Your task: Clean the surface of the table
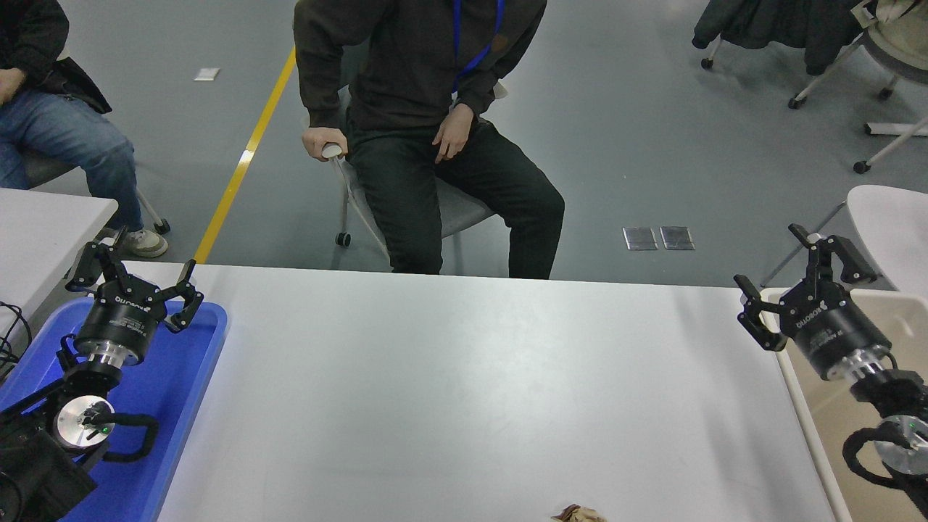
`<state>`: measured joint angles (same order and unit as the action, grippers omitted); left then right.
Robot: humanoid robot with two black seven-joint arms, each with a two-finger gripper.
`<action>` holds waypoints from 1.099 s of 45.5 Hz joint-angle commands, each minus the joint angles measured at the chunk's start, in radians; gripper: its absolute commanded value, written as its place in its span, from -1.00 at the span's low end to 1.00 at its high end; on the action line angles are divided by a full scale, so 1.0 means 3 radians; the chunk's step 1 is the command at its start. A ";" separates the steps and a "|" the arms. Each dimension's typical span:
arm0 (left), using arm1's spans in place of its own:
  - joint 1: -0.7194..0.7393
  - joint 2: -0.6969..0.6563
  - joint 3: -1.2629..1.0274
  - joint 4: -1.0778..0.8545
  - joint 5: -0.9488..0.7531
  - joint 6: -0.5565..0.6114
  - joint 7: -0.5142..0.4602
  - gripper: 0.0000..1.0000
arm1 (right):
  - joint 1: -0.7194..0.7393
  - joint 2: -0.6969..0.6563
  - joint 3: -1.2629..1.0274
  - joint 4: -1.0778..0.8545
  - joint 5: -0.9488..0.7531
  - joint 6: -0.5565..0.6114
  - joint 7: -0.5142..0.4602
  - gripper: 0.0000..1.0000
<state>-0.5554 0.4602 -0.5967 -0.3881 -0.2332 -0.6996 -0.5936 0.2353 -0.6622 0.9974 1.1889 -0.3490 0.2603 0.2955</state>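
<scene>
Table surface (464, 391) fills the middle of the head view, edge to edge between 9 and 3 o'clock, mostly bare. Blue tray (181, 406) lying on its 9 o'clock end. Beige bin (826, 406) butted against the 3 o'clock edge, off the top. Person seated (435, 109) past the far edge at 12 o'clock, hands on own lap and chair, well apart from both arms.

Left gripper (134, 279) parked above the tray at 9 o'clock, fingers spread wide, nothing held. Right gripper (797, 279) hanging at 3 o'clock over the table corner and bin rim, fingers spread wide, also empty, pointing toward 11 o'clock.

Only debris visible: small brown crumpled scrap (578, 514) at 6 o'clock, right on the near edge, partly cut off by the frame. Material unclear, looks like paper or wrapper.

Likely step: reach for that scrap with the right arm. To do it well:
- swing back toward 6 o'clock, well clear of the bin wall
- come down from above, fingers kept wide, straddling the scrap
- close gently; light crumpled stuff slides or squirts out
- avoid nudging it off the near edge
- drop in bin at 3 o'clock.
</scene>
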 commanded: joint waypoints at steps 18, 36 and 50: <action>0.0000 0.0000 0.0000 0.0000 0.0000 0.0000 0.0000 1.00 | 0.0008 -0.0426 -0.0609 0.0935 -0.1224 0.0048 -0.0055 0.98; 0.0000 0.0000 0.0000 0.0000 0.0000 0.0000 0.0000 1.00 | 0.0151 -0.0600 -0.0676 0.1293 -0.1802 0.0165 -0.0054 0.98; 0.0000 0.0000 0.0000 0.0000 0.0000 0.0000 0.0000 1.00 | 0.0156 -0.0692 -0.0727 0.1508 -0.3111 0.0165 -0.0111 0.98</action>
<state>-0.5553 0.4602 -0.5967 -0.3881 -0.2332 -0.6995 -0.5934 0.2754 -0.8534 0.7933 1.5984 -1.0275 0.3047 0.2787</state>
